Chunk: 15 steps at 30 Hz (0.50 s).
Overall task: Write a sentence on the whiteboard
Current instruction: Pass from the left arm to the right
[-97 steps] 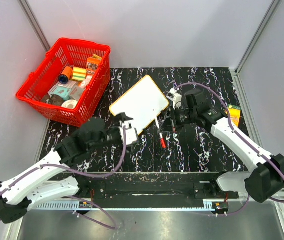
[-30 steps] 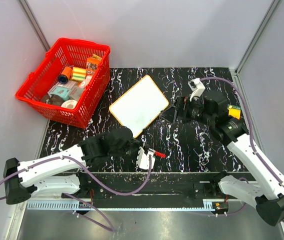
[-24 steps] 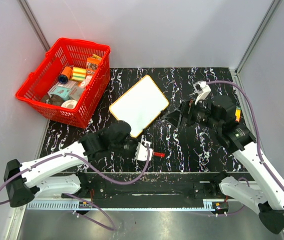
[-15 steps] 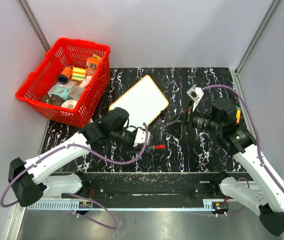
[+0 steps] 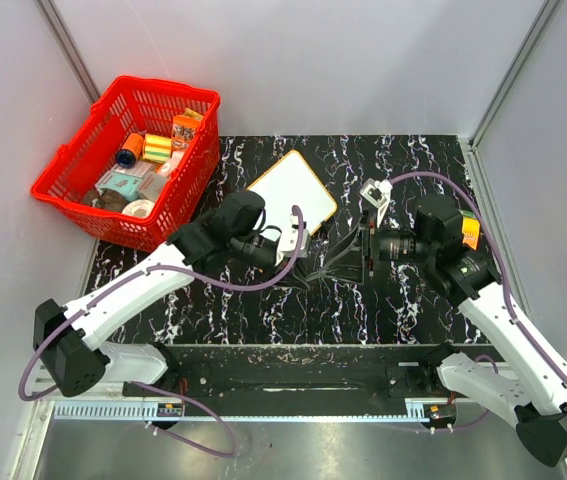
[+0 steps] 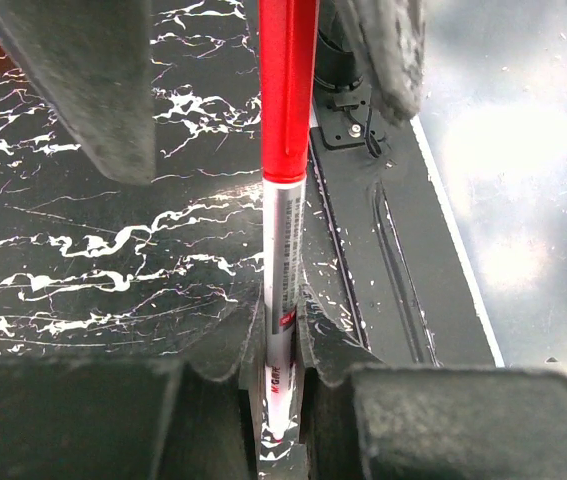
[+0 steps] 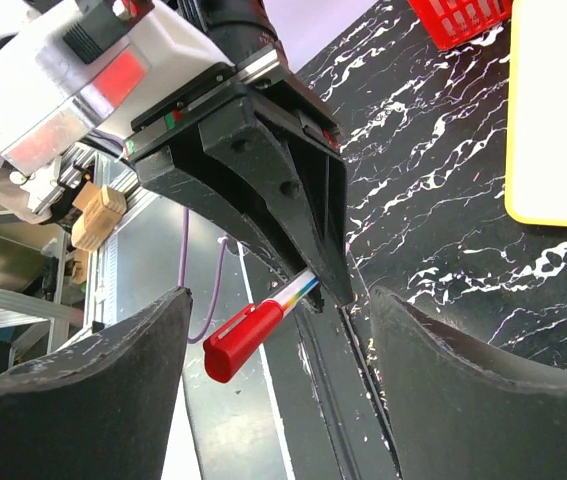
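Top external: left hand [image 7: 323,285] raised marker [image 7: 248,335].

Glossy red plastic is seen capping the silver marker pen [image 6: 283,215]; the white orange-rimmed whiteboard [image 5: 288,185] and black white-veined worktop [image 6: 93,250] look smooth.

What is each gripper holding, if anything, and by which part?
The left gripper clamps a silver-barrelled marker pen with a red cap by the barrel's tail end; the right gripper holds nothing.
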### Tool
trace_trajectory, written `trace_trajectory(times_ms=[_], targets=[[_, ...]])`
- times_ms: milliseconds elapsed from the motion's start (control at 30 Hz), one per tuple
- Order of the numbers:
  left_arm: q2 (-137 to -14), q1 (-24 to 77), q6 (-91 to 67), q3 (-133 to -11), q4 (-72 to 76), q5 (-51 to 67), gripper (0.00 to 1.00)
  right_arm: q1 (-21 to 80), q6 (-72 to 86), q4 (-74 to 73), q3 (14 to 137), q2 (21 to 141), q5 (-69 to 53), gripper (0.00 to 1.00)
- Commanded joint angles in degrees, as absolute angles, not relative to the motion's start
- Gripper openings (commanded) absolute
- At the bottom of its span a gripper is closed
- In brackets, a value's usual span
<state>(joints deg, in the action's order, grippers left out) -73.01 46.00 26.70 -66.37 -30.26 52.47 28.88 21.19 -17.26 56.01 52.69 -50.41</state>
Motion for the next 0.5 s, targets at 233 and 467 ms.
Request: trace_trajectory(times_ms=[233,467], targets=[[-76.1,45.4,22.1,-73.2,-30.9,50.7,0.00,29.4,20.7,-16.9,55.2,52.6,-50.5,0.72],[-77.5,45.4,18.6,-75.3,-29.4,51.2,0.00,29.6,21.3,-18.0,55.9,55.0,-47.8,0.58]])
